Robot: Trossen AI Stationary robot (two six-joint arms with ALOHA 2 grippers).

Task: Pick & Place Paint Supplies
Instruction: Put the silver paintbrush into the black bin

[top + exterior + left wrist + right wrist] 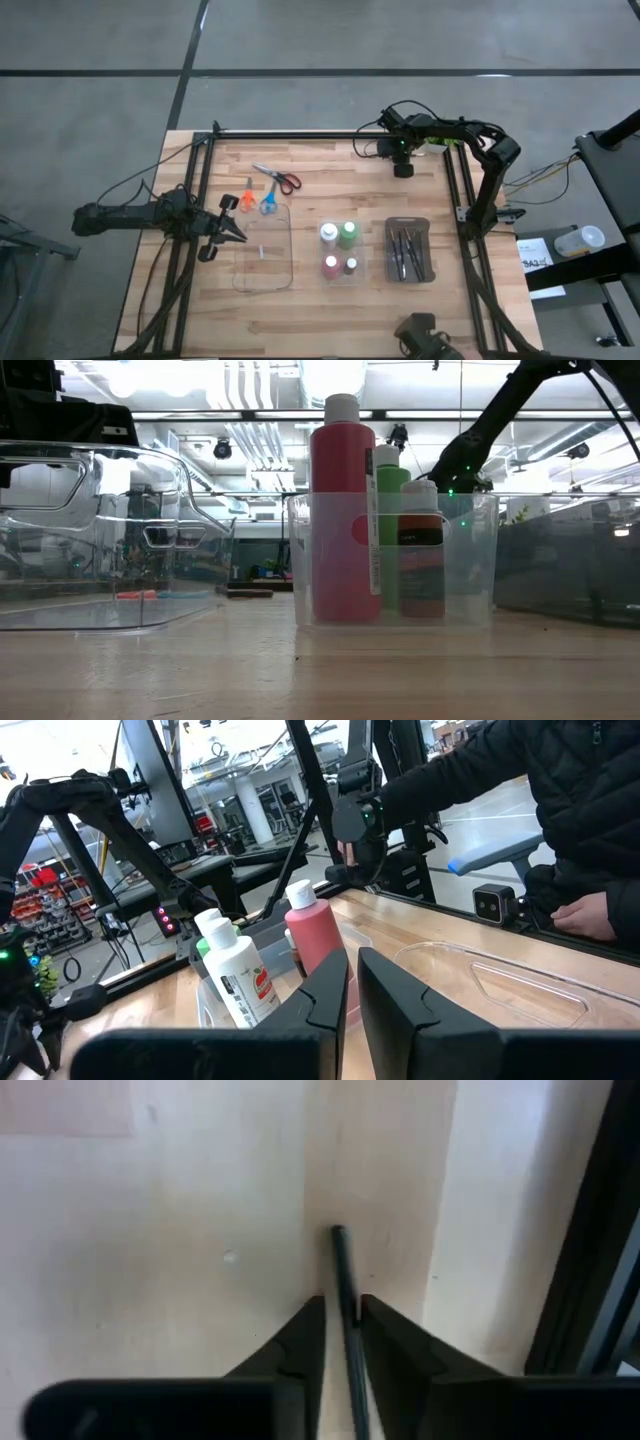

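Note:
My right gripper (403,168) points down over the table's far right part. In the right wrist view its fingers are shut on a thin dark paintbrush (340,1265). My left gripper (228,229) waits level at the table's left, shut and empty, beside a clear tray (265,250). Red scissors (284,180), orange scissors (246,196) and blue scissors (268,201) lie flat on the wood. The white (328,233), green (348,233), red (331,266) and brownish (351,266) bottles stand upright in a clear bin (470,560). Several brushes (405,250) lie in a dark grey tray (425,225). My right gripper pinches the paintbrush's shaft (347,1305) between its two fingers (305,1330), coming from above and pointing down. One end of the brush (338,1233) sticks out past the fingertips over the wood. Whether the brush is lifted or lies on the table, I cannot tell.
A black frame (300,133) runs round the tabletop, and its right rail (590,1230) is close to my right gripper. A person in a dark jacket (540,790) sits beyond the table. Bare wood (330,195) lies between the scissors and my right gripper.

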